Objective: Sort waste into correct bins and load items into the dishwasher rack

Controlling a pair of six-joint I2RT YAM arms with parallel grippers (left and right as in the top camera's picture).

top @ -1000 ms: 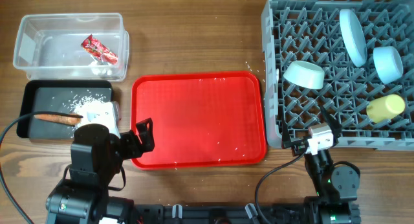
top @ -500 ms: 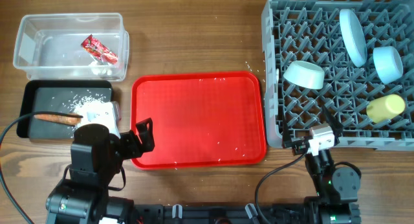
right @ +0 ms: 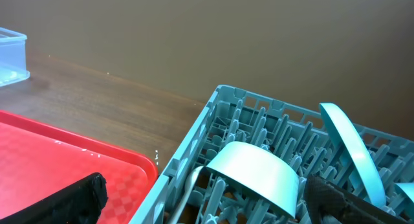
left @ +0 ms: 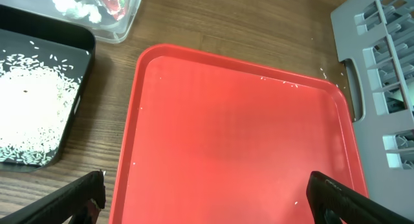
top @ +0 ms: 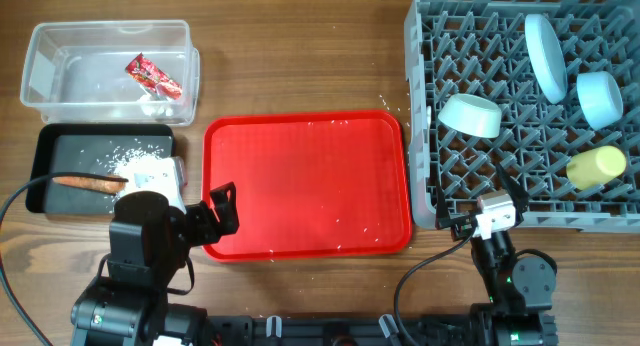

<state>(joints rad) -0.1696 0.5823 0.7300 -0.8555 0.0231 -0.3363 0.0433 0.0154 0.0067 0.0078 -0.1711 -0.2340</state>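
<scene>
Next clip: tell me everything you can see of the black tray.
The black tray is shallow and rectangular with a raised rim, plastic by its look. It lies flat on the wooden table, left side, right beside the clear tub and apart from the red tray. Inside lie an orange carrot and loose white rice.

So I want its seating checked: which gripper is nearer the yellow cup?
Right. The right gripper is at the near edge of the rack, just short of the yellow cup; the left gripper is far off, across the red tray.
</scene>
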